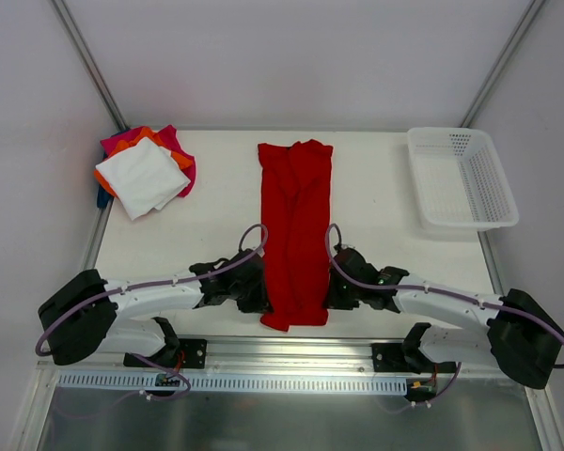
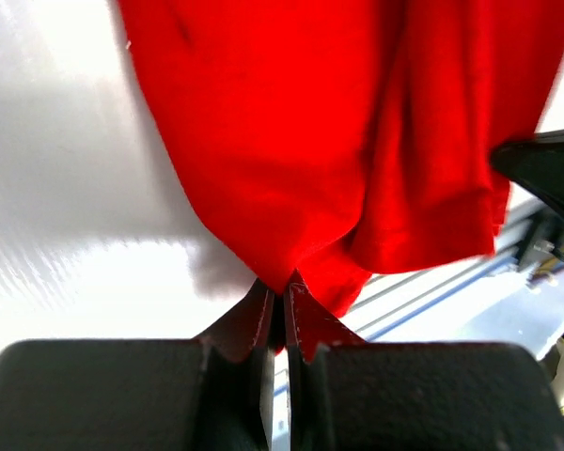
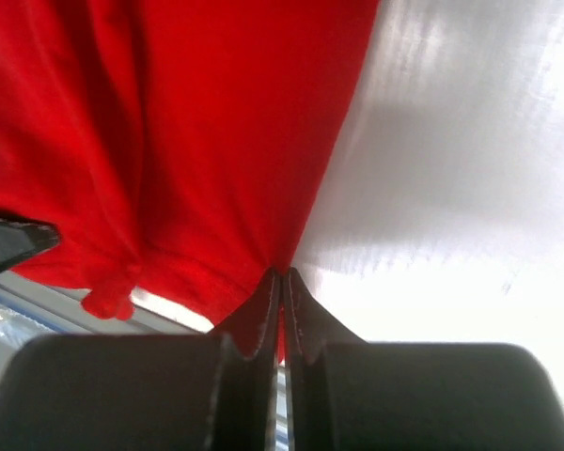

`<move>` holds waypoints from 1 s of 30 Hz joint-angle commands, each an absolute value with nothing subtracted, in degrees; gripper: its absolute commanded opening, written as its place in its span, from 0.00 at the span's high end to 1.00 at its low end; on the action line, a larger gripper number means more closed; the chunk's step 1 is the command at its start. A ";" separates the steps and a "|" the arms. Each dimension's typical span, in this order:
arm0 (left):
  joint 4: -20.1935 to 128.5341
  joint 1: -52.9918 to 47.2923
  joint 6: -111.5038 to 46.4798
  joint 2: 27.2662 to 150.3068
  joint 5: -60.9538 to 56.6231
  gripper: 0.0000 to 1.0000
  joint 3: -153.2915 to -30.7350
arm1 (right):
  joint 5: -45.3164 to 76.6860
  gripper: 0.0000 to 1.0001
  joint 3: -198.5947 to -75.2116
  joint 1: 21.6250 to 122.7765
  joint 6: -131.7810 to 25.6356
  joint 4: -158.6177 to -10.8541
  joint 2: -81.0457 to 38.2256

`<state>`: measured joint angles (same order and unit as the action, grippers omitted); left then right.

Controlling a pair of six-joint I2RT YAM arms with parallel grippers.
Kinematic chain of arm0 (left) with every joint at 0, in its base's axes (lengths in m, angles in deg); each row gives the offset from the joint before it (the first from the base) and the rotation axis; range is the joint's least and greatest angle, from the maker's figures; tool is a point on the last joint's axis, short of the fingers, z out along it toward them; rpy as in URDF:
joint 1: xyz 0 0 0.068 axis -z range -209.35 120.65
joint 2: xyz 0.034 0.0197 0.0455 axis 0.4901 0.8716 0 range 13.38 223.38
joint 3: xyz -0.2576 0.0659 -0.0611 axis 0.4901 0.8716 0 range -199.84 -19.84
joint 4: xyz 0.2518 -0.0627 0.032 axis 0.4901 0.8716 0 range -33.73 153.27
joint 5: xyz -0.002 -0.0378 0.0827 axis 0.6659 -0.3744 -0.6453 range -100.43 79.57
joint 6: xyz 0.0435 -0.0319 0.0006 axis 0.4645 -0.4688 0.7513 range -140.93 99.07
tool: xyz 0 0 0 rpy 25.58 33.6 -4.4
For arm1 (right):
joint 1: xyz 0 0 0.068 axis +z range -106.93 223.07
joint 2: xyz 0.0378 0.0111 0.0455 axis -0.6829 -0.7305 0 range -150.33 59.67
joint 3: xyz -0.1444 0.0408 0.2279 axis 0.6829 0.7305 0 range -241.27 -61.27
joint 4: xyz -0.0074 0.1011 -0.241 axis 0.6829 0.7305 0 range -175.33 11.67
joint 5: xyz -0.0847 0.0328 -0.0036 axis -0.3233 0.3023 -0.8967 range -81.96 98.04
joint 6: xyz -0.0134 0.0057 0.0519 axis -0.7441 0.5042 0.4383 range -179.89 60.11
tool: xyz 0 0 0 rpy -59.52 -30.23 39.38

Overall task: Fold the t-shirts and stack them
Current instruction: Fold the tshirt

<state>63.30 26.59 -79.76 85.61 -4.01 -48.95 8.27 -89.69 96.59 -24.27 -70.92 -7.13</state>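
Note:
The red t-shirt (image 1: 295,221) lies as a long narrow strip down the middle of the white table, from the far side to the near edge. My left gripper (image 1: 256,293) is shut on its left near edge; the left wrist view shows red cloth (image 2: 301,160) pinched between the fingers (image 2: 254,319). My right gripper (image 1: 333,289) is shut on its right near edge; the right wrist view shows the cloth (image 3: 188,141) pinched too. The near end is lifted a little off the table. A pile of folded shirts, white (image 1: 143,176) on orange (image 1: 132,141), magenta (image 1: 177,143) and blue, sits at the far left.
A white plastic mesh basket (image 1: 493,209) stands at the far right of the table. The table's near edge with a metal rail (image 1: 291,352) runs just below both grippers. Grey walls close in the left, right and back.

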 commanded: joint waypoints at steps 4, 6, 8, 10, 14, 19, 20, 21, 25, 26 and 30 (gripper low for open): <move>68.40 24.98 -75.16 82.72 -4.10 1.00 -57.01 | 4.88 0.99 -98.87 96.78 -27.10 -60.82 -5.54; 68.75 23.66 -74.20 83.42 -2.09 1.00 -58.42 | 4.70 0.99 -100.90 96.69 -27.98 -60.02 -6.59; 68.84 21.64 -73.49 83.87 -0.94 1.00 -59.22 | 4.88 1.00 -103.61 96.34 -29.12 -58.97 -8.52; 69.10 20.32 -72.35 84.57 0.37 1.00 -60.45 | 5.23 0.99 -105.29 95.99 -30.35 -58.44 -10.02; 69.28 15.23 -70.68 85.97 2.75 1.00 -62.55 | 6.72 0.99 -109.68 93.09 -32.72 -58.00 -14.23; 69.54 10.03 -67.52 88.96 4.86 1.00 -66.51 | 9.62 1.00 -113.47 88.43 -35.89 -57.65 -18.02; 69.63 9.33 -67.08 90.36 5.39 1.00 -67.38 | 10.15 0.99 -114.17 86.60 -36.94 -57.47 -18.72; 69.63 7.93 -65.86 91.16 5.48 1.00 -69.22 | 10.50 1.00 -115.75 85.80 -37.56 -57.47 -20.12; 69.90 5.11 -63.39 95.81 5.66 1.00 -74.50 | 11.91 0.99 -120.06 81.23 -40.46 -57.03 -24.17; 69.98 4.67 -62.69 98.00 5.74 1.00 -76.77 | 12.35 0.99 -120.94 80.52 -40.99 -56.94 -25.05; 69.99 2.65 -61.19 103.37 7.41 1.00 -82.32 | 13.58 0.99 -127.08 77.89 -43.36 -55.71 -31.19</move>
<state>69.64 3.82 -64.53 101.10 5.39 -77.93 11.53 -122.65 79.17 -39.99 -57.52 -28.45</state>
